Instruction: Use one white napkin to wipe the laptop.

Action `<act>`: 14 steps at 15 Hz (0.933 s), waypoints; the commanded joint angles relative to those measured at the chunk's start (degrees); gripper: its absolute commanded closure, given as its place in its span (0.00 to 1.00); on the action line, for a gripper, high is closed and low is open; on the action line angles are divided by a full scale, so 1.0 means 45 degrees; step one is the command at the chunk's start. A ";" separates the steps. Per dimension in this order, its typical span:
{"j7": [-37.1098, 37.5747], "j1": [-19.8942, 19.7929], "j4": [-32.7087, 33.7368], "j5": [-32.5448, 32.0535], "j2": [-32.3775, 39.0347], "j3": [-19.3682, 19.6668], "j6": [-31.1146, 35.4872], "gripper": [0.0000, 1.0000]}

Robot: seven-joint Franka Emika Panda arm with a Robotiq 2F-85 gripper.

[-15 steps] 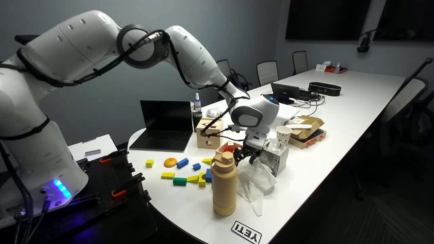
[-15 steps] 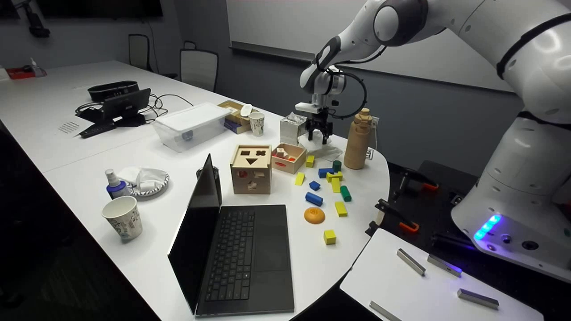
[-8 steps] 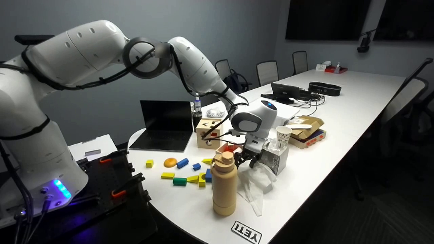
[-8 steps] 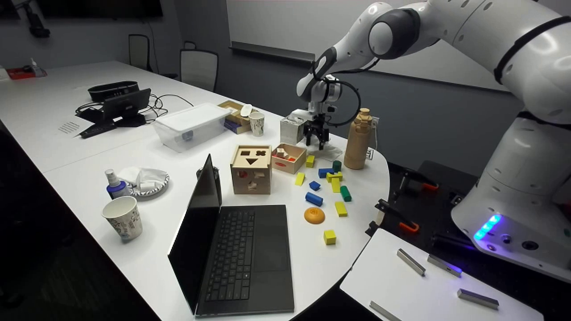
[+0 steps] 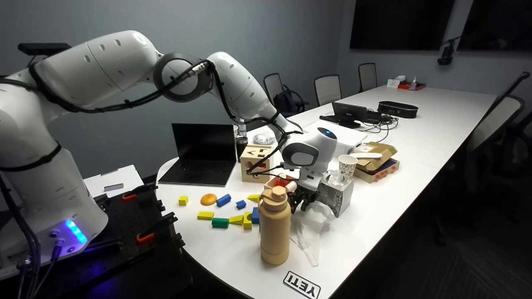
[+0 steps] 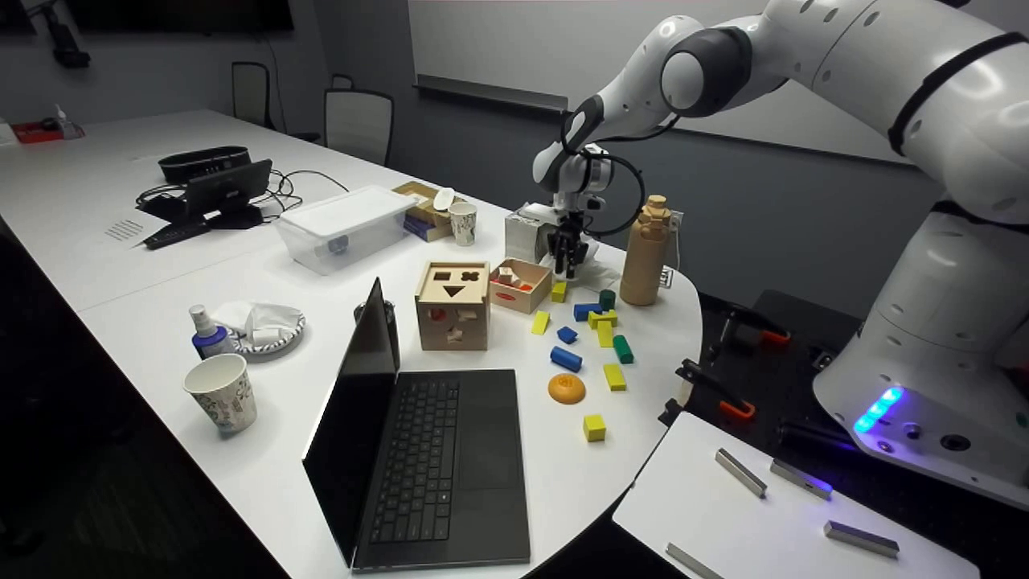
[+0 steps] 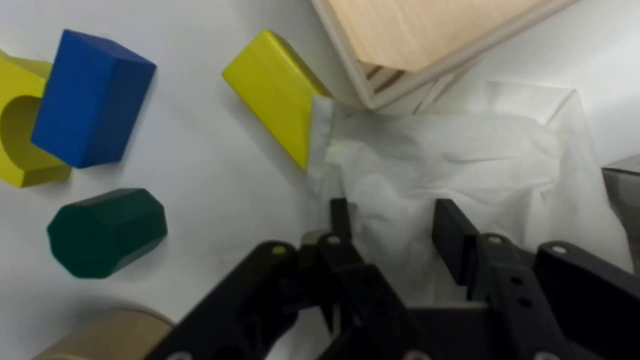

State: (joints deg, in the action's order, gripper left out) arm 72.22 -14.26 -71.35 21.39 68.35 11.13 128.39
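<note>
- Counter (image 5: pixel 232 249), long and white, has lots of things on its near end.
- Robot arm (image 5: pixel 178 77), white, reaches over from the left in an exterior view.
- Laptop (image 6: pixel 438 466), black, sits open and near in an exterior view.
- Bottle (image 5: pixel 275 226), tall and tan, stands up straight.
- White napkin (image 7: pixel 450 170), all crumpled, is on the counter between the bottle and the silver tissue box (image 5: pixel 338 197), well apart from the laptop.
- Wooden box (image 6: pixel 453 314) with holes stands just past the laptop.
- Pincer (image 7: pixel 392 215) points down at the napkin. Its two black fingers (image 7: pixel 452 240) are apart, and the napkin shows in the gap. I cannot tell if the tips touch it.
- Yellow block (image 7: pixel 275 95) is right by the napkin's edge; I cannot tell if they touch.
- Green block (image 7: pixel 110 235) is between the bottle and a blue block (image 7: pixel 95 100).
</note>
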 commanded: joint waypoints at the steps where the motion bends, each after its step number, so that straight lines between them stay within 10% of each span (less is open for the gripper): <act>1: 0.0716 0.0192 0.0100 -0.0312 -0.0021 0.0106 0.0246 0.82; 4: 0.0944 0.0230 0.0100 -0.0444 0.0000 0.0101 0.0367 1.00; 14: 0.1465 0.0460 -0.2632 0.0215 -0.3472 0.0126 -0.0672 1.00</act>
State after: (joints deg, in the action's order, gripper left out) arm 76.25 -13.55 -74.31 21.42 62.54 11.20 129.12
